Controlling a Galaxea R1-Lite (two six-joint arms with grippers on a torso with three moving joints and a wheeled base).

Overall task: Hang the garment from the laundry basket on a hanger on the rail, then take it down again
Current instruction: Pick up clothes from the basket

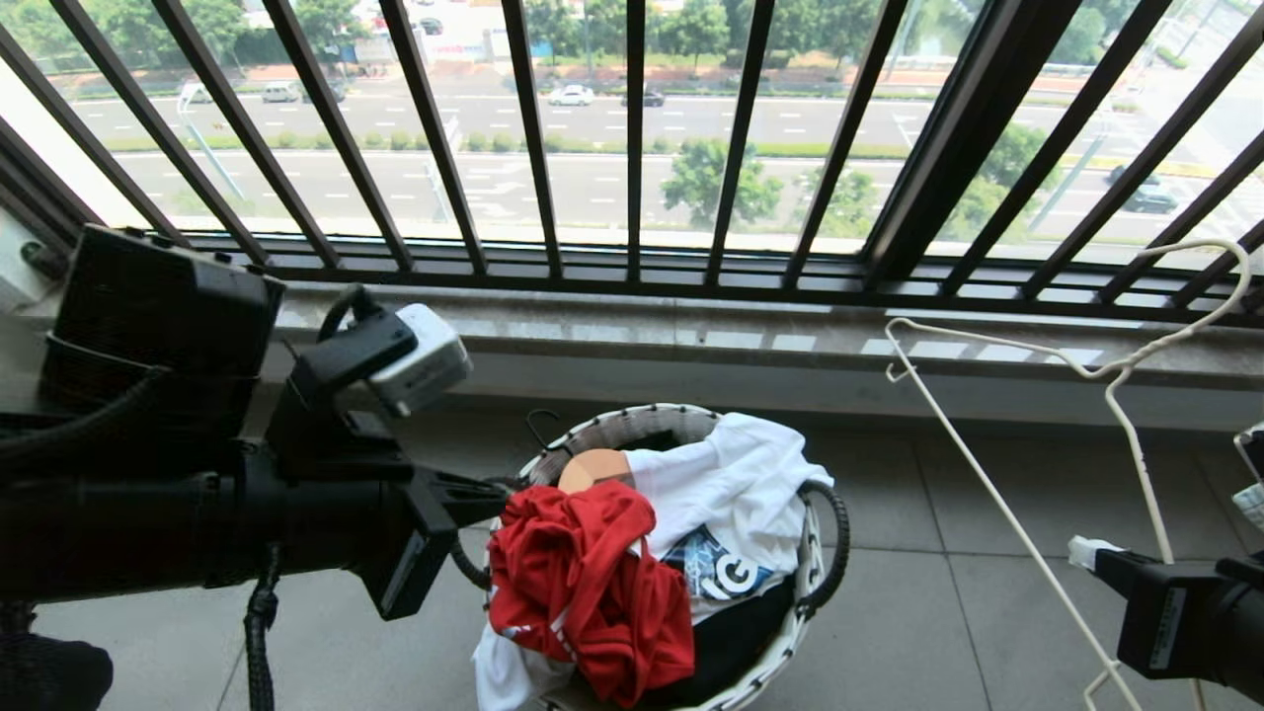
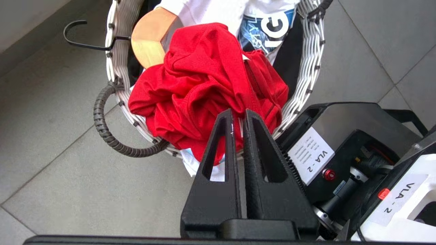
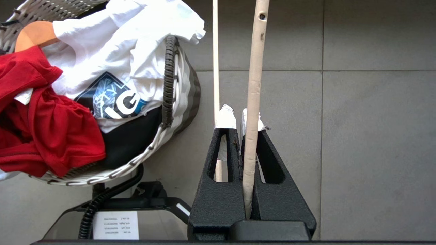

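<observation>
Left hand point(image 2: 238, 114), pinched nearly closed and empty, hovers beside the garment point(image 1: 583, 592) (basket-heaped); right hand point(image 3: 238, 117) clamps the hanger point(image 1: 1126, 415).

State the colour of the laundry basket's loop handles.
Black, ribbed loop handles; clearest in the left wrist view.

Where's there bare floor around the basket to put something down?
Bare grey floor lies between the laundry basket and the hanger held by the right gripper. The basket itself is heaped: the red shirt tops white clothes, left gripper close above.
</observation>
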